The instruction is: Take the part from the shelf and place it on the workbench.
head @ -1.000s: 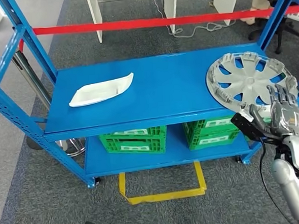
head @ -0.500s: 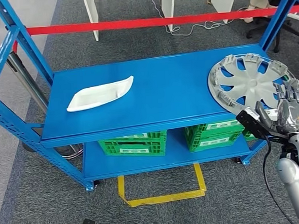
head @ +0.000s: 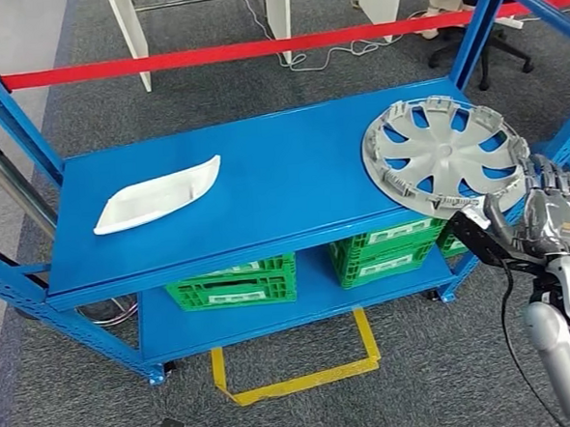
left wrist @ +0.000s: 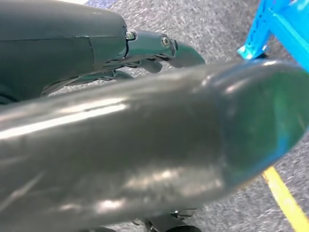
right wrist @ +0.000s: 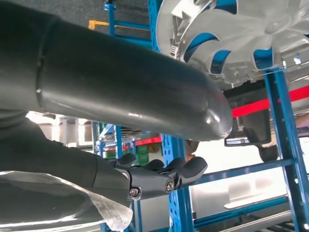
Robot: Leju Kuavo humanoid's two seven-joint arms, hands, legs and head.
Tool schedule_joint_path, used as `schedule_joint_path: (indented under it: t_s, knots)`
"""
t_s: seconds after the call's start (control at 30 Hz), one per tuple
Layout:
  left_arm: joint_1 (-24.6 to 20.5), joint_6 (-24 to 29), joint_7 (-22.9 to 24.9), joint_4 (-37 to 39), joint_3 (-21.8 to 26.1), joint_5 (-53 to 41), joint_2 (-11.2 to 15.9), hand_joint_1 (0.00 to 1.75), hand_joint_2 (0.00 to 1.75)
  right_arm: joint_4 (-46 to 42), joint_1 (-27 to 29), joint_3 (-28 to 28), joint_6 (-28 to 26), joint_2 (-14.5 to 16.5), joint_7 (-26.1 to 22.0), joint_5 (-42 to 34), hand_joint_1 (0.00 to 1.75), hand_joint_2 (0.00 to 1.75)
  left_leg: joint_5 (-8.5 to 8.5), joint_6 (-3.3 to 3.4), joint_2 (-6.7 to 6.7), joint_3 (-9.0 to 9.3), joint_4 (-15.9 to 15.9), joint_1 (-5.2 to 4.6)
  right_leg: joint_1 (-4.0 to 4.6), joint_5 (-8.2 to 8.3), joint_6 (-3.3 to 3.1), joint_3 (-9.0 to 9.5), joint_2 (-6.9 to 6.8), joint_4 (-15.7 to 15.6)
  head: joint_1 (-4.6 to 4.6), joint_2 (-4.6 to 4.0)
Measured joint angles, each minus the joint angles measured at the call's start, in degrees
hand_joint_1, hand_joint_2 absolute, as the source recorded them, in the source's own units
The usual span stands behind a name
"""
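Note:
A silver hubcap (head: 443,155) lies flat at the right end of the blue shelf's top board (head: 294,174), its rim hanging slightly over the front edge. A white shallow tray-shaped part (head: 157,195) lies at the left end. My right hand (head: 552,218) hovers at the hubcap's near right rim with fingers spread and holds nothing. In the right wrist view the hubcap (right wrist: 233,34) sits beyond the thumb, and the right hand (right wrist: 109,96) has an empty gap between thumb and fingers (right wrist: 171,176). My left hand (left wrist: 146,145) hangs over the carpet, holding nothing.
Green crates (head: 231,283) (head: 387,248) stand on the lower board. Blue uprights (head: 475,23) frame the shelf ends. A red tape (head: 221,55) runs behind it, with white table legs and an office chair (head: 498,46) beyond. A yellow floor marking (head: 299,377) lies in front.
The camera has moved, so the whole shelf sits further left in the picture and is tilted, its left end lower. My right hand stays beside the hubcap's near rim, fingers still spread.

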Motion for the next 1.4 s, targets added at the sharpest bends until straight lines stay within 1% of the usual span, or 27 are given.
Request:
schedule_joint_path:
  t_s: [0.07, 0.13, 0.17, 0.23, 0.27, 0.3, 0.33, 0.37, 0.43, 0.5, 0.57, 0.63, 0.7, 0.77, 0.8, 0.83, 0.87, 0.93, 1.0, 1.1, 1.17, 1.2, 1.27, 1.3, 1.33, 1.37, 1.4]
  knots:
    - [-0.05, 0.01, 0.00, 0.01, 0.00, -0.03, 0.02, 0.00, 0.00, -0.01, 0.10, 0.09, -0.01, 0.02, 0.02, 0.01, 0.00, 0.00, -0.26, 0.39, 0.30, 0.22, -0.69, -0.07, -0.14, 0.13, 0.79, -0.27, 0.48, -0.26, 0.02, 0.00]
    - [-0.12, 0.02, 0.00, 0.01, -0.01, -0.06, 0.04, 0.00, 0.00, -0.01, 0.08, 0.14, 0.00, 0.02, 0.05, 0.07, 0.00, 0.00, -0.04, 1.08, 0.88, 0.44, -1.17, 0.02, -0.18, -0.74, 1.33, -1.02, -0.38, 0.76, 0.14, 0.00]
    - [-0.15, 0.02, 0.00, 0.01, -0.02, -0.10, 0.04, 0.00, 0.00, 0.00, -0.02, 0.16, 0.03, 0.03, 0.08, 0.16, 0.00, 0.00, 0.06, 1.42, 1.16, 0.56, -1.40, 0.07, -0.13, -1.94, 1.44, -2.10, -1.12, 2.88, 0.26, 0.00]
    - [-0.15, 0.01, 0.00, 0.01, -0.02, -0.26, 0.03, 0.00, 0.00, 0.08, -0.11, 0.31, 0.09, 0.10, 0.20, 0.88, 0.00, 0.00, 0.04, 1.80, 1.66, 0.59, -1.46, -0.07, -0.02, -5.20, 1.50, -5.76, -2.25, 10.30, 0.42, 0.00]
    - [-0.13, -0.01, 0.01, 0.01, -0.02, -0.34, 0.03, 0.00, 0.00, 0.16, -0.04, 0.44, 0.09, 0.19, 0.26, 1.42, 0.00, 0.00, 0.01, 1.87, 1.87, 0.60, -1.45, -0.16, -0.01, -6.26, 1.53, -7.55, -2.35, 13.76, 0.42, 0.00]
    - [-0.11, -0.02, 0.01, 0.01, -0.02, -0.41, 0.03, 0.00, 0.00, 0.27, 0.03, 0.60, 0.07, 0.29, 0.30, 1.90, 0.00, 0.00, -0.01, 1.90, 2.07, 0.64, -1.45, -0.23, 0.00, -6.37, 1.53, -8.64, -2.37, 15.68, 0.41, 0.00]
    - [-0.14, -0.05, 0.01, 0.01, -0.03, -0.46, 0.04, 0.00, 0.00, 0.39, 0.06, 0.76, 0.04, 0.43, 0.30, 2.14, 0.00, 0.00, -0.03, 1.93, 2.20, 0.69, -1.44, -0.29, 0.01, -5.40, 1.47, -8.64, -2.40, 15.38, 0.42, 0.00]
    - [-0.18, -0.17, -0.03, 0.01, -0.04, -0.50, 0.03, 0.00, 0.00, 0.50, 0.03, 0.92, 0.03, 0.56, 0.21, 2.09, 0.00, 0.00, -0.05, 1.91, 2.27, 0.79, -1.44, -0.33, 0.02, -3.49, 1.34, -7.41, -2.48, 12.66, 0.42, 0.00]
    - [-0.29, -0.71, -0.35, 0.01, -0.15, -0.63, 0.01, 0.00, 0.00, 0.61, -0.21, 1.23, 0.01, 0.78, -0.17, 1.78, 0.00, 0.00, -0.15, 1.74, 2.32, 0.88, -1.32, -0.53, 0.18, 0.01, 0.98, -3.43, -3.02, 4.65, 0.44, 0.00]
    - [-0.30, -1.67, -0.86, 0.01, -0.34, -0.79, 0.03, 0.00, 0.00, 0.66, -0.56, 1.56, -0.07, 0.92, -0.60, 1.80, 0.00, 0.00, -0.14, 1.31, 2.32, 0.74, -1.18, -0.78, 0.41, 0.96, 0.63, -1.06, -3.46, 0.22, 0.34, 0.00]
    - [-0.22, -2.50, -1.14, 0.01, -0.53, -0.89, 0.08, 0.00, 0.00, 0.76, -0.70, 1.83, -0.13, 1.03, -0.84, 1.98, 0.00, 0.00, 0.01, 0.76, 2.38, 0.64, -1.17, -0.82, 0.48, 0.88, 0.25, -0.85, -3.33, -0.13, 0.23, 0.00]
    - [-0.17, -2.80, -1.20, 0.01, -0.67, -0.98, 0.10, 0.00, 0.00, 0.86, -0.76, 1.99, -0.17, 1.07, -0.95, 2.21, 0.00, 0.00, -0.82, 0.10, 2.38, 0.32, -0.24, -0.72, 0.28, 1.16, -0.35, -0.78, -3.24, -0.33, 0.14, 0.00]
    - [-0.17, -2.82, -1.22, 0.01, -0.80, -1.07, 0.12, 0.00, 0.00, 0.88, -0.82, 2.11, -0.21, 1.09, -1.01, 2.38, 0.00, 0.00, -3.83, -0.55, 2.32, -1.68, 4.57, -0.55, 0.08, 1.33, -0.90, -0.71, -3.22, -0.47, -0.01, 0.00]
    - [-0.07, -2.82, -1.21, 0.01, -0.89, -1.10, 0.12, 0.00, 0.00, 0.91, -0.69, 2.25, -0.22, 1.12, -1.04, 2.42, 0.00, 0.00, -7.21, -0.92, 2.31, -4.85, 12.07, -0.39, 0.08, 1.34, -1.09, -0.71, -3.13, -0.45, -0.06, 0.00]
    - [-0.01, -2.81, -1.21, 0.01, -0.90, -1.10, 0.12, 0.00, 0.00, 0.92, -0.59, 2.32, -0.22, 1.13, -1.04, 2.42, 0.00, 0.00, -7.73, -0.99, 2.31, -5.77, 14.30, -0.33, 0.08, 1.33, -1.09, -0.71, -3.05, -0.44, -0.06, 0.00]
    - [0.04, -2.81, -1.20, 0.01, -0.92, -1.11, 0.12, 0.00, 0.00, 0.92, -0.52, 2.39, -0.22, 1.13, -1.04, 2.44, 0.00, 0.00, -7.18, -0.98, 2.31, -5.79, 14.51, -0.28, 0.07, 1.33, -1.09, -0.70, -2.95, -0.42, -0.05, 0.00]
    - [0.07, -2.80, -1.20, 0.01, -0.93, -1.15, 0.13, 0.00, 0.00, 0.92, -0.48, 2.46, -0.21, 1.13, -1.04, 2.44, 0.00, 0.00, -5.63, -0.90, 2.31, -4.74, 12.43, -0.25, 0.07, 1.33, -1.08, -0.66, -2.84, -0.41, -0.05, 0.00]
    - [0.04, -2.69, -1.19, 0.01, -1.01, -1.40, 0.19, 0.00, 0.00, 0.92, -0.49, 2.53, -0.13, 1.13, -1.04, 2.10, 0.00, 0.00, -2.03, -0.57, 2.18, -0.96, 4.82, -0.25, 0.15, 1.26, -0.91, -0.58, -2.64, -0.38, -0.06, 0.00]
    - [0.02, -2.54, -1.20, 0.01, -1.18, -1.69, 0.27, 0.00, 0.00, 0.91, -0.47, 2.44, -0.09, 1.10, -1.07, 1.13, 0.00, 0.00, -0.78, -0.18, 2.01, 1.48, -0.34, -0.36, 0.32, 1.23, -0.40, -0.73, -2.45, -0.31, 0.01, 0.00]
    - [0.15, -2.46, -1.23, 0.01, -1.42, -1.78, 0.39, 0.00, 0.00, 0.39, 0.11, 1.54, -0.33, 0.65, -1.19, -0.41, 0.00, 0.00, -0.93, 0.72, 2.00, 1.78, -1.43, -0.44, 0.23, 1.24, 0.69, -0.92, -2.38, -0.51, 0.02, 0.00]
    - [0.18, -2.44, -1.34, 0.01, -1.46, -1.77, 0.48, 0.00, 0.00, -0.33, 0.57, 0.51, -0.54, 0.02, -1.31, -1.08, 0.00, 0.00, -0.72, 1.49, 2.06, 2.03, -1.92, -0.26, 0.14, -0.10, 1.16, -1.91, -2.45, 1.35, 0.21, 0.00]
    - [0.19, -2.44, -1.43, 0.01, -1.48, -1.77, 0.50, 0.00, 0.00, -0.65, 0.76, 0.03, -0.62, -0.30, -1.39, -1.36, 0.00, 0.00, -0.68, 1.77, 2.10, 2.13, -2.06, -0.19, 0.12, -1.53, 1.26, -3.29, -2.49, 4.03, 0.31, 0.00]
    - [0.23, -2.46, -1.57, 0.01, -1.50, -1.78, 0.49, 0.00, 0.00, -1.05, 1.46, -0.78, -0.68, -0.69, -1.54, -1.73, 0.00, 0.00, -0.81, 2.10, 2.18, 2.18, -2.05, -0.28, 0.20, -4.69, 1.40, -7.15, -2.51, 11.67, 0.46, 0.00]
    - [0.28, -2.49, -1.62, 0.01, -1.51, -1.78, 0.48, 0.00, 0.00, -1.15, 1.99, -1.04, -0.68, -0.78, -1.59, -1.83, 0.00, 0.00, -0.91, 2.18, 2.21, 2.23, -2.04, -0.32, 0.21, -5.36, 1.44, -8.75, -2.52, 14.50, 0.46, 0.00]
    - [0.32, -2.51, -1.67, 0.01, -1.52, -1.78, 0.48, 0.00, 0.00, -1.24, 2.51, -1.28, -0.68, -0.81, -1.62, -1.87, 0.00, 0.00, -1.04, 2.23, 2.22, 2.32, -2.02, -0.35, 0.22, -4.95, 1.43, -9.46, -2.53, 15.41, 0.47, 0.00]
    - [0.35, -2.55, -1.73, 0.01, -1.54, -1.79, 0.48, 0.00, 0.00, -1.36, 2.90, -1.50, -0.69, -0.86, -1.64, -1.87, 0.00, 0.00, -1.21, 2.20, 2.21, 2.50, -2.01, -0.36, 0.22, -3.42, 1.36, -8.96, -2.56, 13.89, 0.46, 0.00]
    - [0.35, -2.59, -1.81, 0.01, -1.57, -1.81, 0.48, 0.00, 0.00, -1.53, 3.15, -1.69, -0.70, -0.93, -1.67, -1.87, 0.00, 0.00, -1.45, 2.11, 2.21, 2.78, -2.01, -0.37, 0.22, -1.20, 1.26, -7.39, -2.67, 10.39, 0.47, 0.00]
